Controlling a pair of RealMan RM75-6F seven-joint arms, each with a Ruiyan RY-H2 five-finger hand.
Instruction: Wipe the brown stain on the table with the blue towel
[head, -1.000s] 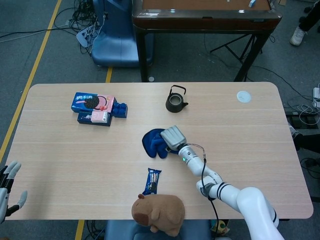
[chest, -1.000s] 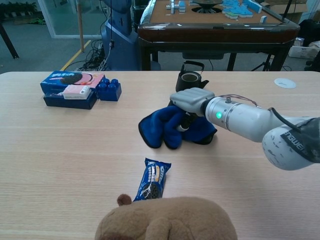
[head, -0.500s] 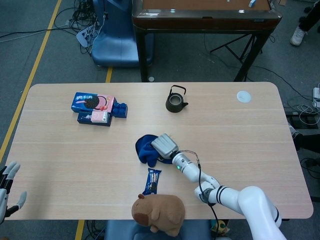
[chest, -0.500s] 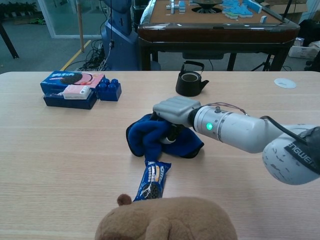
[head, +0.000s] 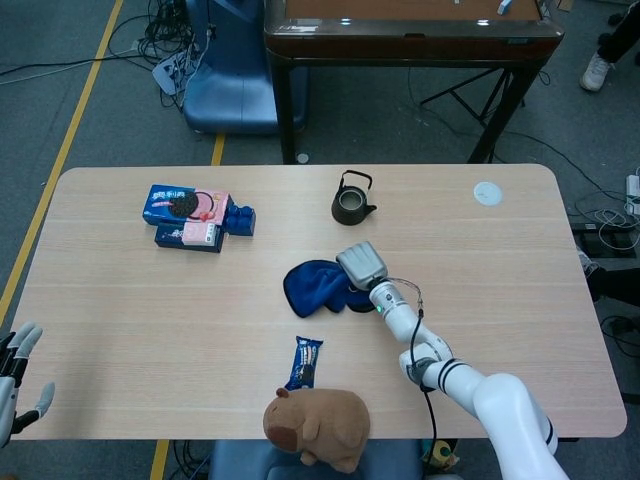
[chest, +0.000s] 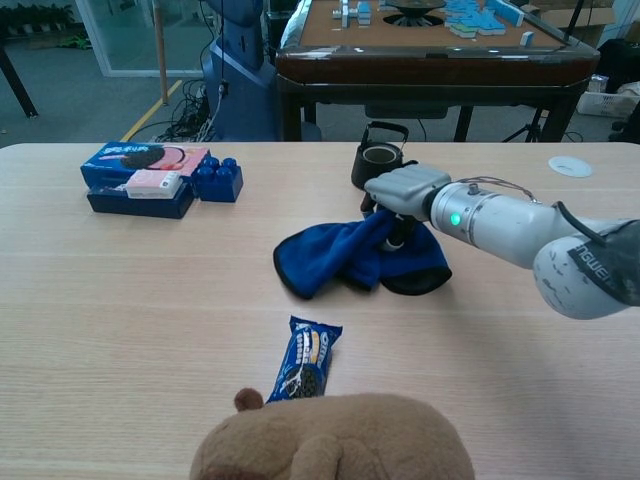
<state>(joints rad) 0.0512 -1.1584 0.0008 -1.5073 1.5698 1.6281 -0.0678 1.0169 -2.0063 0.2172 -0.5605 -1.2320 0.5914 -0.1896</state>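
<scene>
pinching a bunched fold of the towel (chest: 345, 255) just above the worktop (chest: 150, 300), the right hand (chest: 405, 190) has fingers closed on the cloth so it drags along for wiping.

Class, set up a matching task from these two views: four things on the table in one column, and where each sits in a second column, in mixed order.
Things:
1. blue towel
2. black teapot
3. cookie packet
4. plush toy

Places:
A. at the near table edge
B. under the right hand, mid-table
C. between the towel and the plush toy
D. beyond the towel, toward the far edge

Pairs: 1-B, 2-D, 3-C, 4-A
</scene>
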